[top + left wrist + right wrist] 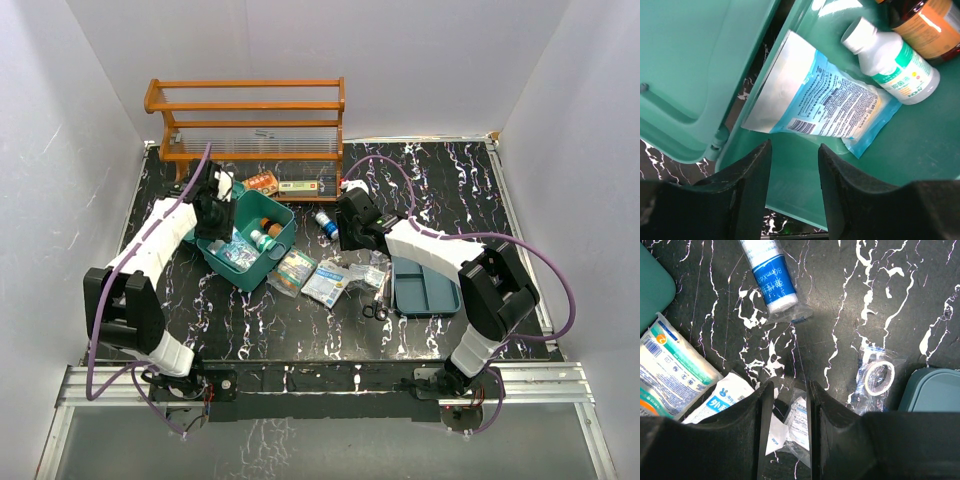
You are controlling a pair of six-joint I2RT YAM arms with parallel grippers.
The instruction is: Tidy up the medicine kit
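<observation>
The medicine kit [262, 275] is a teal box lying open at centre left, its lid [690, 75] folded out to the left. Inside lie a blue-white pouch [830, 100], a white bottle [890, 62] and an amber bottle [935, 25]. My left gripper [794, 150] hangs open over the box floor [920, 140], with nothing between its fingers; from above it [215, 215] is at the box's far-left corner. The darker insert tray [425, 290] rests at the right. My right gripper [787, 385] is open above a clear packet [800, 422] on the table.
On the table are a blue-labelled roll [772, 280], a bagged tape ring [879, 375] and flat medicine packs [670, 370] between box and tray. Black scissors [375, 312] lie near the tray. An orange wooden rack [250, 120] stands at the back with small boxes [298, 186] under it.
</observation>
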